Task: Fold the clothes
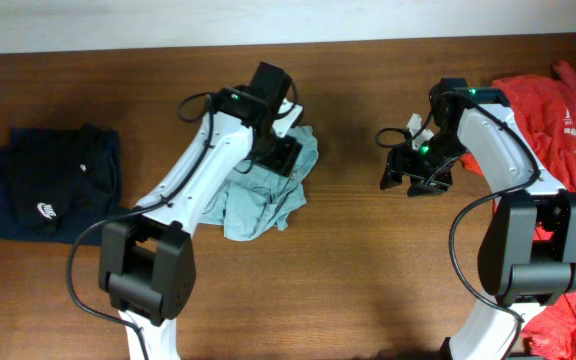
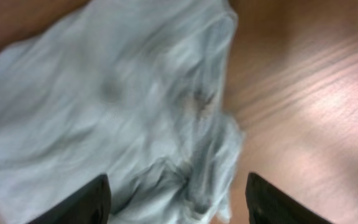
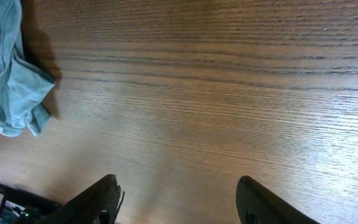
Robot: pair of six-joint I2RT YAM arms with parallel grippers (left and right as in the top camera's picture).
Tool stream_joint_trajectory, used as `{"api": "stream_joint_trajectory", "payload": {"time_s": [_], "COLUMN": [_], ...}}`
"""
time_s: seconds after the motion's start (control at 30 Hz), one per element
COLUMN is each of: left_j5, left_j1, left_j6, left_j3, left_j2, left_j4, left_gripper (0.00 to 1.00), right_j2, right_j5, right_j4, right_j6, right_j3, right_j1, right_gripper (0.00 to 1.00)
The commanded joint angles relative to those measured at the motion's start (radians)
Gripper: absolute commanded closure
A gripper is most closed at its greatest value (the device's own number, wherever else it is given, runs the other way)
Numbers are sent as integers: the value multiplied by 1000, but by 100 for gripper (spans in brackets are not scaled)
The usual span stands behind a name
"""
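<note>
Left gripper point(image 2: 178, 190) hovered over the crumpled pale-green garment point(image 1: 268, 195) at the centre of the table point(image 1: 348, 280), jaws wide, empty. Right gripper point(image 3: 176, 186) sat at the garment's 3 o'clock, jaws also wide, nothing held.

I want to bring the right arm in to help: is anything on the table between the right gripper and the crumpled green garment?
Nothing visible. Only bare table lies between the right gripper and the green garment. The left gripper is open directly above the garment itself, so mind that arm on arrival.
</note>
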Motion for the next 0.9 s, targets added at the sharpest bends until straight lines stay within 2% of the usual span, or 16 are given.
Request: {"api": "stream_joint_trajectory", "payload": {"time_s": [0.0,0.13,0.37,0.63,0.77,0.8,0.83,0.87], "left_j5": [-39,-43,-196,-200,-198,-196,-183,-169], "left_j1": [40,10,-103,-121,-122,-123,-123,-123], "left_j6": [24,105,122,120,118,117,117,113], "left_j3": [44,3,-165,-338,-343,-343,-343,-341], "left_j2": [-6,-5,-5,-5,-5,-5,-5,-5], "left_j4": [-129,-228,-189,-47,-14,-6,1,0], "left_gripper": [32,43,42,44,65,75,95,99], "right_j2": [-21,-21,-21,-21,-21,-21,-21,-21], "right_j5": [2,2,2,2,2,2,2,2], "right_j4": [0,8,11,11,11,11,11,11], "right_j6": [-11,-11,-11,-11,-11,-11,-11,-11], "right_j3": [-2,-2,-2,-2,-2,-2,-2,-2], "right_j1": [-4,-4,-4,-4,-4,-4,-4,-4], "right_gripper": [34,31,30,30,30,30,30,30]}}
